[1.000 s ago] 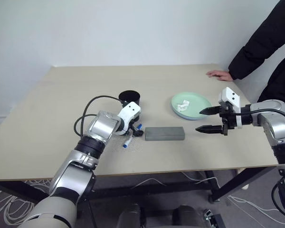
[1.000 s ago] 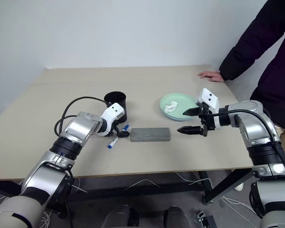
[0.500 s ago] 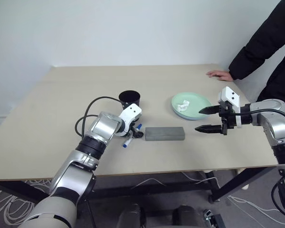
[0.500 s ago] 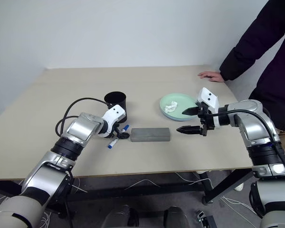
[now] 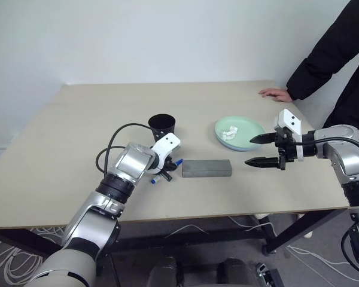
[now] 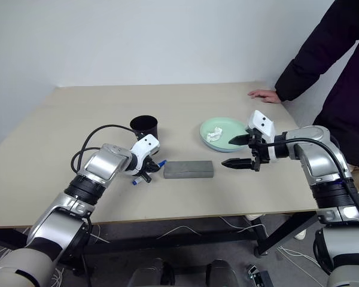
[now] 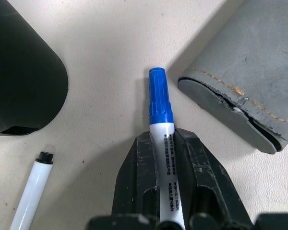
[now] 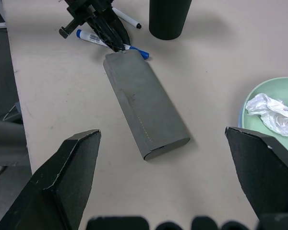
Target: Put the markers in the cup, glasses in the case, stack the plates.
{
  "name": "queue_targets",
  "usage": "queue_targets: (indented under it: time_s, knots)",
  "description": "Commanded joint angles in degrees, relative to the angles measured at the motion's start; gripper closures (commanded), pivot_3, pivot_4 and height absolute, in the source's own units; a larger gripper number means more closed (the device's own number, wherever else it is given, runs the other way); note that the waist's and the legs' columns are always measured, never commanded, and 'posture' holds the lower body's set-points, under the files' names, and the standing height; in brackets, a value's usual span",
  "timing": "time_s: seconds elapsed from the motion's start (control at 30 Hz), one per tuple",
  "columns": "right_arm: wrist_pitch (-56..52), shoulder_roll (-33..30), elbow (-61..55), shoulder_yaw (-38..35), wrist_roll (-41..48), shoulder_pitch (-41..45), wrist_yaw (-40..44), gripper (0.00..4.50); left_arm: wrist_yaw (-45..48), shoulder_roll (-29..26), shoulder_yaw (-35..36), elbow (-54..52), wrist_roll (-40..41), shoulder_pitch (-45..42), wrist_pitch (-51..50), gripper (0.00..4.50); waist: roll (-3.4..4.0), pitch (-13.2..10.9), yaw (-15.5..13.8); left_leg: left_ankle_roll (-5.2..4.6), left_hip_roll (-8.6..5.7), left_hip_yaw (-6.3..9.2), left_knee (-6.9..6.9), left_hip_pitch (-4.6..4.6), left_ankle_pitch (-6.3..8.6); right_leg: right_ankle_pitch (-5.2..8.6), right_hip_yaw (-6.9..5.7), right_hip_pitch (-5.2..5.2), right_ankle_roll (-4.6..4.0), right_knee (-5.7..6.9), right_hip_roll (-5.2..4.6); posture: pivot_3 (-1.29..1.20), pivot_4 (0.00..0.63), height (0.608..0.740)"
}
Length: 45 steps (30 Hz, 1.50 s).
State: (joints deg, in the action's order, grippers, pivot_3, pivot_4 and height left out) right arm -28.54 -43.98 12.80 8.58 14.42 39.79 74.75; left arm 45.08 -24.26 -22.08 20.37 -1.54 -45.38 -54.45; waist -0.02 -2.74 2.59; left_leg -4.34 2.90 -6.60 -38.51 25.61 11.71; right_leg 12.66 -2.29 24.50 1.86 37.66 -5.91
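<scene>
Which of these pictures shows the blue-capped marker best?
The left wrist view: the blue-capped marker is close up, its barrel pinched in the left tool. The right wrist view shows it small beside the case; the eye views give just a glimpse.

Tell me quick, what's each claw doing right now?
Left claw: closed on the blue-capped marker.
Right claw: open, holding nothing, above the table.

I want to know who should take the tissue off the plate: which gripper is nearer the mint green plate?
Right. The right gripper hovers open just beside the mint green plate, toward the robot. The left gripper is across the grey case, shut on the blue marker.
</scene>
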Motion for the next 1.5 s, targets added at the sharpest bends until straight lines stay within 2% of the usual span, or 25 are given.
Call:
queue_targets:
  time_s: [0.03,0.33,0.6,0.7,0.8,0.93,1.03,1.3,1.5]
  knots:
    - [0.54,-0.12,-1.44,-1.44,0.69,1.39,-0.13,0.0,0.6,-1.62,-0.55,-2.51,-0.52,0.47,0.14,4.41,0.0,0.0,0.01,0.0,0.0,0.0,0.02,0.0,0.0,-0.01,0.01,0.01,-0.01,0.0,0.0,0.0,0.0,0.74]
    - [0.68,-0.38,-1.68,-1.52,0.72,1.23,0.07,0.0,6.11,-6.47,2.31,-12.68,3.42,0.94,0.51,4.41,-0.01,0.0,-0.11,0.0,0.01,-0.01,0.05,0.0,0.0,-0.01,0.01,0.03,-0.02,-0.02,-0.01,0.0,0.0,0.74]
    - [0.5,-0.47,-1.78,-1.56,0.76,1.24,0.06,0.0,11.69,-10.59,10.88,-25.36,13.68,0.32,-2.58,4.41,-0.01,-0.01,-0.09,0.0,0.0,-0.02,0.09,0.01,0.0,0.0,0.01,0.04,-0.01,-0.05,-0.03,0.0,0.0,0.74]
    - [0.47,-0.38,-1.67,-1.53,0.76,1.44,0.07,0.0,12.61,-8.28,17.44,-28.54,20.96,-0.68,-4.17,4.41,-0.01,-0.01,-0.09,0.0,0.01,-0.03,0.09,0.01,0.0,0.0,0.01,0.02,0.0,-0.08,-0.03,0.0,0.0,0.74]
    - [0.43,-0.21,-1.54,-1.46,0.76,1.73,0.05,0.0,10.1,-4.18,24.22,-27.24,25.91,-3.18,-2.08,4.41,-0.03,-0.02,-0.14,0.0,0.0,-0.01,0.05,0.01,-0.01,0.05,-0.02,-0.03,0.08,-0.08,-0.03,0.0,0.0,0.74]
    - [0.5,-0.09,-1.25,-1.48,0.73,2.04,0.09,0.0,6.32,-1.65,27.76,-20.99,26.26,-5.7,4.33,4.41,0.0,0.0,0.01,-0.01,-0.04,0.01,-0.03,-0.05,-0.01,0.07,-0.02,-0.13,0.14,-0.04,0.02,0.0,0.0,0.74]
    - [-0.16,0.17,-1.66,-2.0,1.34,2.52,-0.15,0.0,-0.46,1.97,31.03,-9.91,22.4,-7.45,19.5,4.41,0.0,0.0,-0.05,0.0,-0.03,-0.01,-0.02,-0.11,-0.02,0.06,-0.01,-0.16,0.14,-0.01,0.05,0.0,0.0,0.74]
    - [-1.68,-0.01,-3.81,-2.72,2.53,2.7,-0.49,0.0,-8.25,4.57,32.5,15.76,16.65,-11.28,48.12,4.41,-0.04,-0.02,-0.17,-0.03,-0.03,-0.46,-0.03,0.02,-0.03,-0.12,0.04,-0.13,-0.02,-0.06,0.04,0.0,0.0,0.74]
    - [-2.1,0.25,-4.4,-2.9,2.81,2.6,-1.03,0.0,-10.84,6.27,32.98,30.15,14.91,-13.87,60.7,4.41,-0.06,-0.03,-0.31,-0.03,-0.05,-0.47,-0.01,0.04,-0.02,-0.12,0.03,-0.1,-0.03,-0.13,0.01,0.0,0.0,0.74]
